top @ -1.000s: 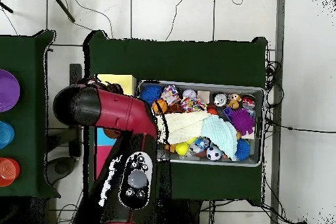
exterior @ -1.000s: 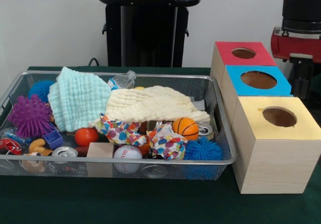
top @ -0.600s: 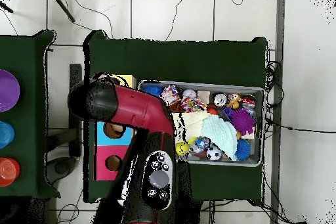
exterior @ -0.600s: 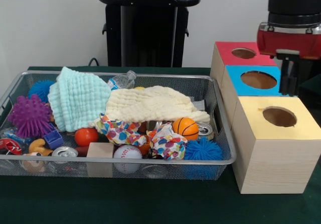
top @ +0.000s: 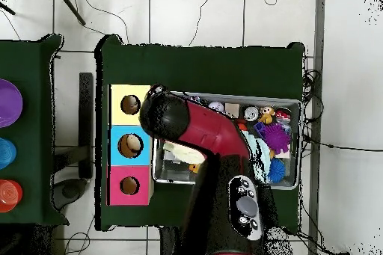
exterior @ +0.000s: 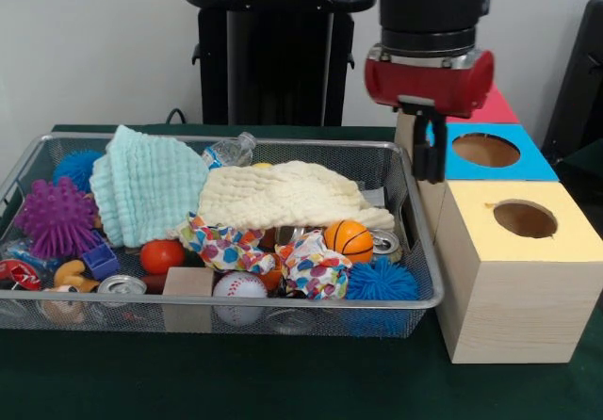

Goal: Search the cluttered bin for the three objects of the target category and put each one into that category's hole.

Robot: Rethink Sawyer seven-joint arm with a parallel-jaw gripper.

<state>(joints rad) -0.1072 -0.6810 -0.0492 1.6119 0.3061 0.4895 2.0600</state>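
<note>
My gripper (exterior: 429,170) hangs closed and empty over the right end of the wire bin (exterior: 422,250), just left of the blue box (exterior: 521,163). In the bin lie an orange basketball (exterior: 350,239), a baseball (exterior: 239,291), an orange ball (exterior: 162,255), a purple spiky ball (exterior: 57,216) and a blue spiky ball (exterior: 382,282). A mint cloth (exterior: 146,186) and a pale yellow cloth (exterior: 287,196) cover what is beneath them. In the overhead view the arm (top: 202,128) hides the gripper and the bin's left half.
Three holed boxes stand in a row beside the bin: red (exterior: 495,109), blue, and yellow (exterior: 523,250). Two patterned cloths (exterior: 226,246), a wood block (exterior: 188,288), cans (exterior: 122,286) and a plastic bottle (exterior: 231,150) also crowd the bin.
The arm has swung left in the front view, from over the boxes to the bin's right end. Nothing in the bin has moved.
</note>
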